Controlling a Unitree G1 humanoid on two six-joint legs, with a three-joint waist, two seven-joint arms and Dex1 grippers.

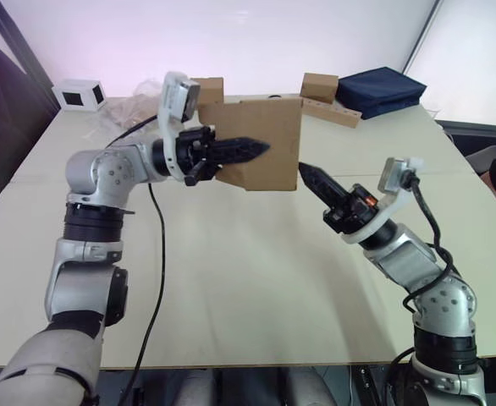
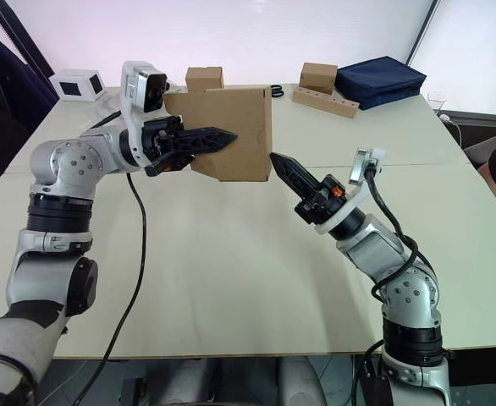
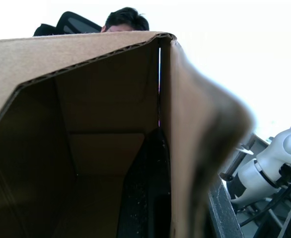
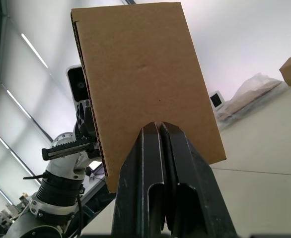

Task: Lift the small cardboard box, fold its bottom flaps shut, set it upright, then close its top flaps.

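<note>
Above the table, clear of its surface: the small cardboard box, plain brown, held aloft by the left gripper. One black finger is laid across the outer face of the box wall; the other is seen inside the box in the left wrist view, so the wall is pinched between the two. An open end of the box is turned toward the left wrist camera, with the hollow interior and one flap edge shown.

Just beside the box, at its lower corner on the robot's right: the right gripper, its two fingers pressed together into a narrow point with nothing between them. In the right wrist view the tips are set against the lower middle of the box face; whether they actually touch it cannot be told.

Beyond the box, toward the far edge of the table: a second small brown box, partly hidden behind the held box. Farther to the right of it: a third brown box resting on a long wooden block with holes, with a dark blue bag just beside them.

Far to the left of the held box, at the table corner: a white box with a dark window; near it, crumpled clear plastic.

Past the box, in the left wrist view: the top of a person's head.
</note>
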